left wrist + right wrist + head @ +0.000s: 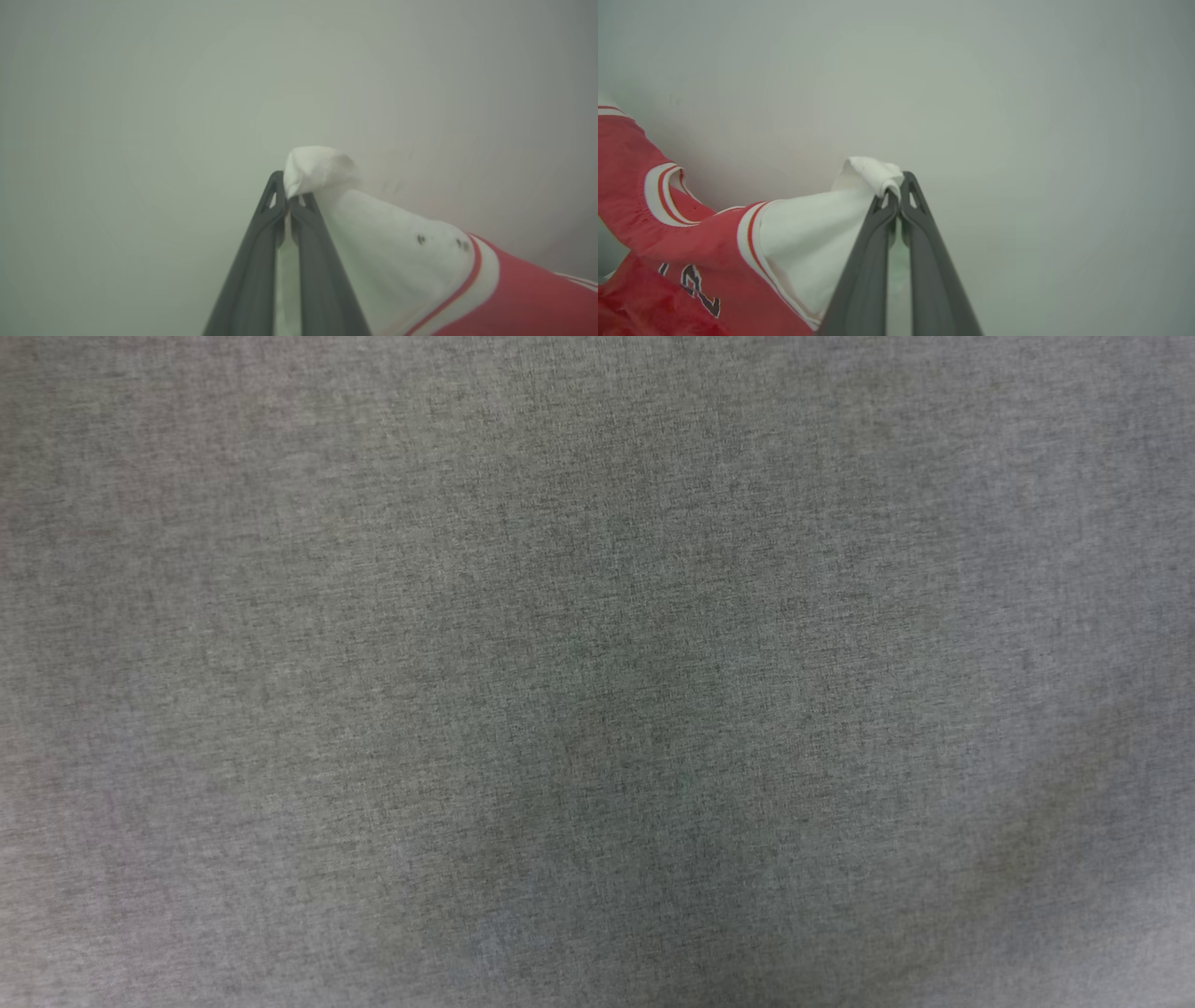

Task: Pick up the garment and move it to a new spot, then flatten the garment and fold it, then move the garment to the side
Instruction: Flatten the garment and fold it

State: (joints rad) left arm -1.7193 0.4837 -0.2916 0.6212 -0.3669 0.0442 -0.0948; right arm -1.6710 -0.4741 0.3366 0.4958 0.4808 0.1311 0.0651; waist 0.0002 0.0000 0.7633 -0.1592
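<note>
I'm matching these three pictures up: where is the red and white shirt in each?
Head view: a grey woven surface.
Left wrist view: garment lower right, white sleeve pinched by the left gripper.
Right wrist view: garment lower left, sleeve pinched by the right gripper.
Shared landmark: red-striped white trim.

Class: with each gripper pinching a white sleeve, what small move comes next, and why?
Probably lower the garment onto the grey cloth: left gripper and right gripper each hold a sleeve tip, the red body sags between, not yet laid flat.
</note>
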